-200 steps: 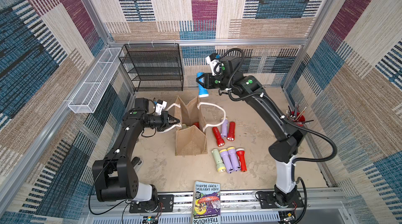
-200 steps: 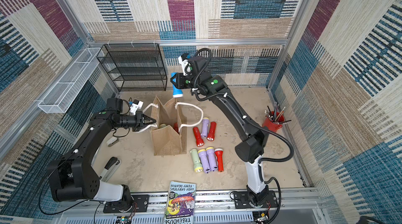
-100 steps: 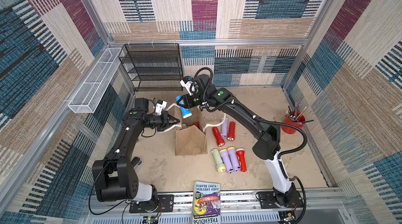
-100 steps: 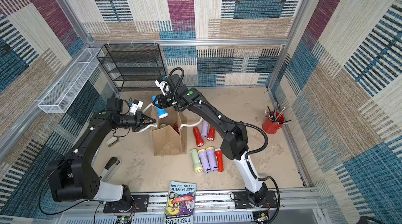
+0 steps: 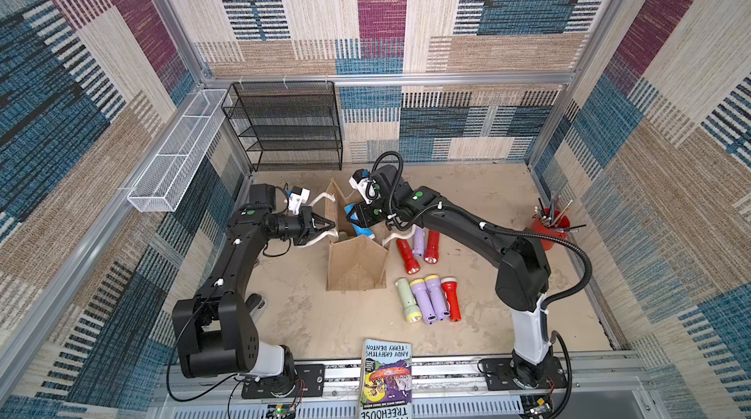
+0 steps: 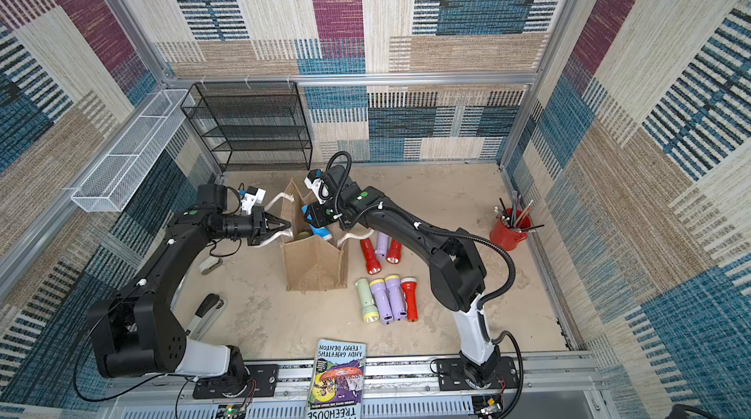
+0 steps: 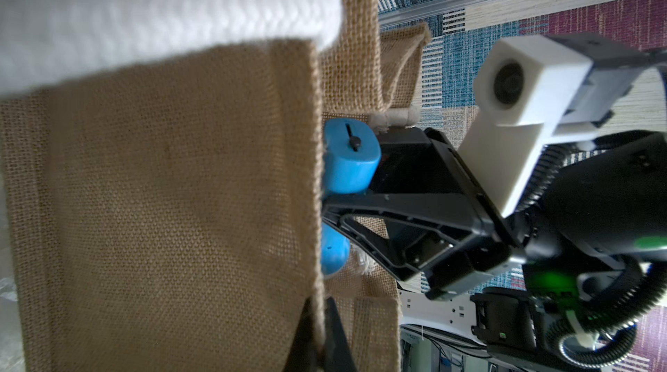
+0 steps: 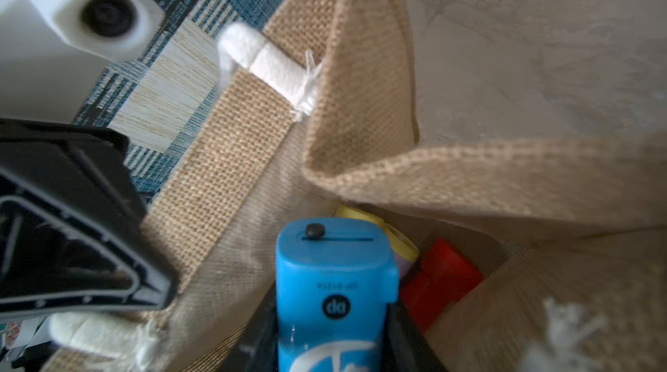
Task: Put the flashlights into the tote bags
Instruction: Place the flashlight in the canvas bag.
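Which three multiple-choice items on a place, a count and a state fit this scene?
1. Where is the blue flashlight? A on the book; B at the mouth of the tote bag; C in the wire rack.
2. How many flashlights lie on the table outside the bag? A four; B ten; C seven.
3. The left gripper is: A shut on the bag's rim; B open; C holding a pen.
Key: 1 B, blue tip between the burlap walls; 2 C, three plus four; 3 A, it pinches the burlap edge.
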You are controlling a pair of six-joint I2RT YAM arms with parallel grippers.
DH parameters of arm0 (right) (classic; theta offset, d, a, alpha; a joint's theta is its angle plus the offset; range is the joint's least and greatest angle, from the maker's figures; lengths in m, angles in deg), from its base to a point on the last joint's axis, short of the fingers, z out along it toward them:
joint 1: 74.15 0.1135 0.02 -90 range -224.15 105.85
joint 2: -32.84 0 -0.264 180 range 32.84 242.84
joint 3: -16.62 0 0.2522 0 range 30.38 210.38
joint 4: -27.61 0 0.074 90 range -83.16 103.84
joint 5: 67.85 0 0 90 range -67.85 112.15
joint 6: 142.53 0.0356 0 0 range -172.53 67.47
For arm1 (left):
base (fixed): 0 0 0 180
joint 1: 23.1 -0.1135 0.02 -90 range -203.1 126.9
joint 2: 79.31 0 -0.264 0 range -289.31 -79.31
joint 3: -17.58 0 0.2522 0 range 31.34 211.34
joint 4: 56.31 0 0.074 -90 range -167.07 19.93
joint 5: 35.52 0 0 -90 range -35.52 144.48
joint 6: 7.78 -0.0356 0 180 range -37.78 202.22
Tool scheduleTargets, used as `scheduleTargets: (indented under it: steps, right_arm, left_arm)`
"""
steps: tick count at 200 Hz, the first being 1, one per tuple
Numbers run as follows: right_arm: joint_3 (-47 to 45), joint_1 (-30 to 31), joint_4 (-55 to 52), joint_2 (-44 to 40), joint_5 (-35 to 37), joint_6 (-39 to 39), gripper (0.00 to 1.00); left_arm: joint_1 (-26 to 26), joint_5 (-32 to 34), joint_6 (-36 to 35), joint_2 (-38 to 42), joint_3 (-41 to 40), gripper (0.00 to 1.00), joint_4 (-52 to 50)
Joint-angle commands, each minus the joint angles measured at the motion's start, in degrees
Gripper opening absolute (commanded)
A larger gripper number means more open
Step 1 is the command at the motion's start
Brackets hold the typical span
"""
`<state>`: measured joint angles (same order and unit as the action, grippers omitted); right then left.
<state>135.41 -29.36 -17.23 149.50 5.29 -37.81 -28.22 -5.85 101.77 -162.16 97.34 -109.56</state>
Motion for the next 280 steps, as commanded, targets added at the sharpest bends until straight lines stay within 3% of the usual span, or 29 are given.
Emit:
scheduleTargets:
  steps: [1,63,91,144,174,212,280]
  right_arm:
    - [1.1,0.5,-6.0,2.6,4.2,-1.2,0.25]
    - [4.7,2.4,-14.0,8.4,15.0,-2.0,0.26]
    - [6.5,3.0,-16.2,10.8,16.7,-0.8,0.27]
    - [7.0,3.6,-17.9,12.7,17.0,0.6,0.41]
    - [7.3,3.6,-17.5,11.5,13.5,-0.4,0.54]
    - [7.4,3.6,-14.3,8.1,-0.7,-3.8,0.61]
    - [9.3,3.4,-10.6,-5.0,0.2,-4.7,0.62]
  left_arm:
    - [-0.1,-2.2,0.5,0.2,-0.1,0.00,2.1]
    - [-0.1,-2.7,0.8,0.0,-0.4,0.00,2.4]
    - [-0.1,-2.7,0.6,0.0,-0.6,0.00,2.2]
    - [-0.1,-2.5,0.4,0.0,-0.5,0.00,1.9]
    - [-0.1,-2.2,0.2,-0.1,-0.4,0.00,1.5]
    - [-0.1,-1.8,0.0,0.1,-0.4,0.00,1.3]
    - [-0.1,-1.5,0.0,0.3,0.0,0.00,1.1]
